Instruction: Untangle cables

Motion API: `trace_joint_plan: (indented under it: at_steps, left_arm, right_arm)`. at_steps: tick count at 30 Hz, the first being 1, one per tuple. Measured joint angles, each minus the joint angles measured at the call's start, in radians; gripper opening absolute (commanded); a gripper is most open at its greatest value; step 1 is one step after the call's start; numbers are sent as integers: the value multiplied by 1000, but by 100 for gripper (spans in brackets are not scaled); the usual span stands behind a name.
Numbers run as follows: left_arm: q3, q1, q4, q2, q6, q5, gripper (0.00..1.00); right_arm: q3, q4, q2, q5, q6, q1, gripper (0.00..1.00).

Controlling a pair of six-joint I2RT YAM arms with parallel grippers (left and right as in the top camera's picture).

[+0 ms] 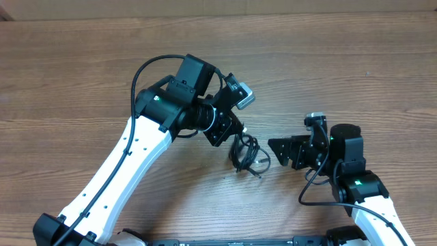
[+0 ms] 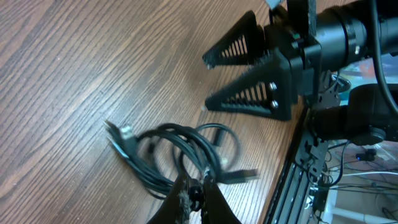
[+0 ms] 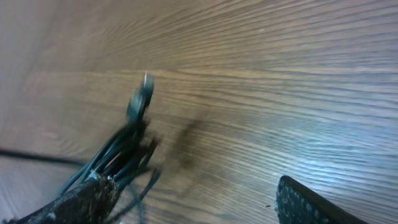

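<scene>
The thin black flexible cables [image 1: 247, 154] hang bunched in a small tangle of overlapping loops above the brown wooden desk [image 1: 341, 68], several strands pinched together by the left gripper [image 2: 194, 186]; a silver-tipped plug [image 2: 126, 132] sticks out at one side

— What fills the frame?
— A wood-grain bench [image 1: 68, 75], its brown planks running side to side.
— And past its edge?
— A black metal rail [image 2: 297, 169] lines the bench's side, with thin loose wires [image 2: 354, 177] lying over the pale floor beyond.
</scene>
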Motion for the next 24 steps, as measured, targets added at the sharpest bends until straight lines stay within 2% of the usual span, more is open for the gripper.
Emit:
trace_joint_plan:
  at_steps: [11,18,24]
  left_arm:
    - [-18,0,37,3,-45,-72,4]
    - [-20,0,110,55,-133,-93,4]
    - [-20,0,115,146,-177,-94,4]
  right_arm:
    - [0,45,5,42,80,69,77]
    - [0,44,106,93,97,122,77]
    - [0,62,165,112,101,127,75]
